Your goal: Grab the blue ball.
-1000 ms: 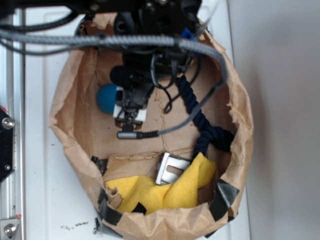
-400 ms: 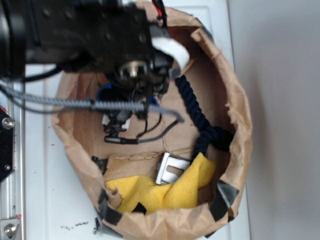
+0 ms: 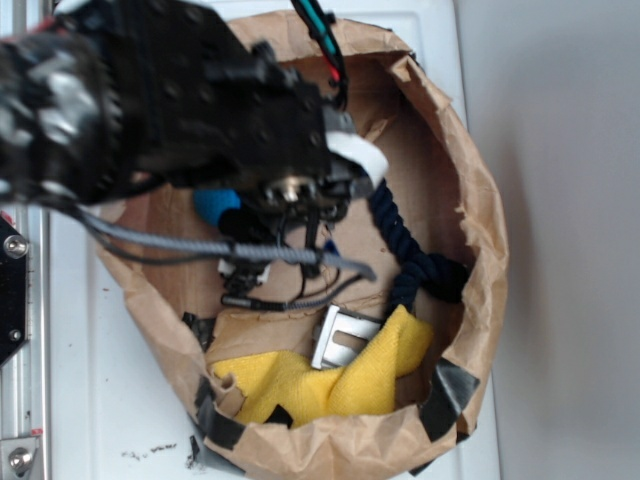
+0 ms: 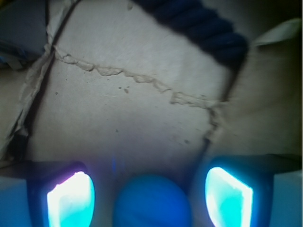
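The blue ball sits at the bottom of the wrist view, between my two lit fingers, with a gap on each side. My gripper is open around it and neither pad touches it. The ball rests on the brown cardboard floor of the paper bag. In the exterior view part of the blue ball shows at the left of the bag, just under the black arm. The arm hides the fingers there.
The crumpled paper bag walls in everything. A dark navy rope runs down its right side and also shows as rope in the wrist view. A yellow cloth and a metal clip lie at the front. Grey cables hang across.
The arm has swung down and to the left over the bag, covering more of it. The ball, partly visible beside the gripper one second ago, is still partly hidden under the arm.
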`<state>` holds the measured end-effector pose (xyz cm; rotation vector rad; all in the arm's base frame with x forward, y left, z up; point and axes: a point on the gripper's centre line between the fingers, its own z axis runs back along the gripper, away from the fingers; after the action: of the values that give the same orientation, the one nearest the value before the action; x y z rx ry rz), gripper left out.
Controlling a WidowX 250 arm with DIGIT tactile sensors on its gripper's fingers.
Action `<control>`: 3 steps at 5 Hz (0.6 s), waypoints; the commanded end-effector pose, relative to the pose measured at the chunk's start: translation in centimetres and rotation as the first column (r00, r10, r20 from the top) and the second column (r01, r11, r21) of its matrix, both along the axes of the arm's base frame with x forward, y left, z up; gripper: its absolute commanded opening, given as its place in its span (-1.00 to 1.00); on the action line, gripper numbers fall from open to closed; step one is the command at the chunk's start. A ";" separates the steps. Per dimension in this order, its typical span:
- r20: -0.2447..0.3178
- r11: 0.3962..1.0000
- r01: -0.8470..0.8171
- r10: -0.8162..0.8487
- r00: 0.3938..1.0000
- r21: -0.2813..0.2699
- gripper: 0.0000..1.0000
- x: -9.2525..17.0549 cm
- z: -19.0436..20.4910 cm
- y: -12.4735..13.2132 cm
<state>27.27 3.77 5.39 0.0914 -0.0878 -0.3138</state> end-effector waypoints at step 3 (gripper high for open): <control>-0.082 0.991 0.027 -0.016 0.996 0.132 1.00 -2.1 -3.8 0.2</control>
<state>24.99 4.30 1.86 0.2021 0.0156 -0.3345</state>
